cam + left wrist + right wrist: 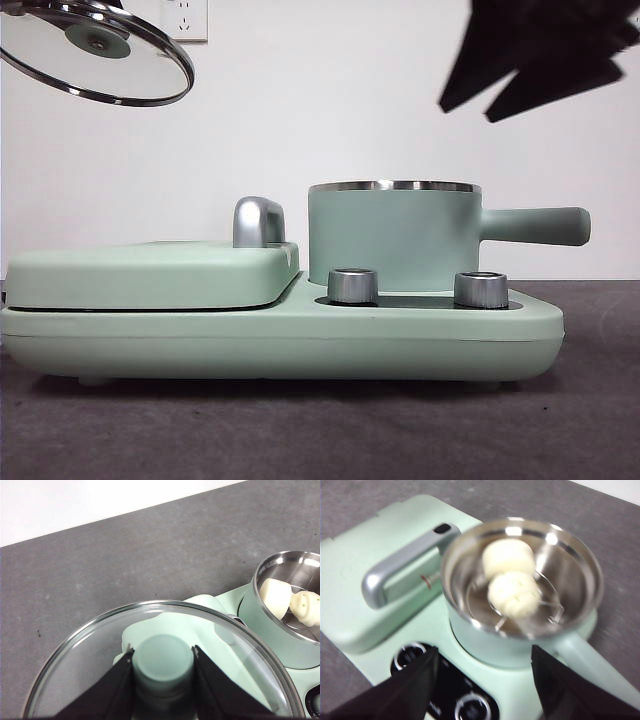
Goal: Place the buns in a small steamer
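Two pale buns lie side by side on the wire rack inside the small steamer (520,625): a smooth bun (508,556) and a ridged bun (515,593). The left wrist view shows them too, smooth bun (274,595) and ridged bun (306,608), inside the steamer (272,630). In the front view the steamer (395,240) stands uncovered on the appliance, its handle (535,225) pointing right. My left gripper (162,655) is shut on the green knob (164,661) of the glass lid (100,50), held high at the upper left. My right gripper (485,667) hangs open and empty above the steamer.
The steamer stands on a mint-green cooking appliance (280,330) with two steel dials (352,285) at the front. A flat lidded griddle (150,275) with a silver handle (258,221) takes up its left half. Dark grey tabletop (125,565) surrounds it.
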You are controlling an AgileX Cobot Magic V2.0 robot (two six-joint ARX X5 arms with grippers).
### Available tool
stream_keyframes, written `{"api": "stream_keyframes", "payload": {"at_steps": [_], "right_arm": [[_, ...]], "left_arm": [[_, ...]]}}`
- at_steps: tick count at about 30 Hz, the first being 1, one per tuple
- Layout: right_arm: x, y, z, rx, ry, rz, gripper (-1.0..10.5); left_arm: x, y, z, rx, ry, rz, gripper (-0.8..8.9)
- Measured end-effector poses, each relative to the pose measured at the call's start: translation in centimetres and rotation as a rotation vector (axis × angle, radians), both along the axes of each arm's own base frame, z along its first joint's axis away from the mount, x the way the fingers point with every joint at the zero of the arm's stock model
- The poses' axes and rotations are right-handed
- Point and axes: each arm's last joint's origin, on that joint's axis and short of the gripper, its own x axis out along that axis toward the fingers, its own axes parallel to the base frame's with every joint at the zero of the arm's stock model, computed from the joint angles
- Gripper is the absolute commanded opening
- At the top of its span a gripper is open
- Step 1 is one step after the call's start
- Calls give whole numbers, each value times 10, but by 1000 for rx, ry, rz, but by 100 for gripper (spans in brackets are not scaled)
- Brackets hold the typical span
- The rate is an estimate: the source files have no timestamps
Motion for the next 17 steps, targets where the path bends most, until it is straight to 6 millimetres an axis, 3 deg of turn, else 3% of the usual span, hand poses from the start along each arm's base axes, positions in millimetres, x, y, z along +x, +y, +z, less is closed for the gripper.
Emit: {"api": "stream_keyframes", "payload": {"at_steps": [6, 9, 17], "right_arm": [[-22, -22, 12, -18, -46, -103, 288], [-32, -35, 17, -20, -68, -160, 344], [-62, -65, 21, -48, -65, -272, 363]], "left_arm": [[-1, -3, 0, -1, -5, -12, 11], [-1, -8, 1, -6, -19, -32, 11], [9, -38, -6, -30, -23, -125, 11]]}}
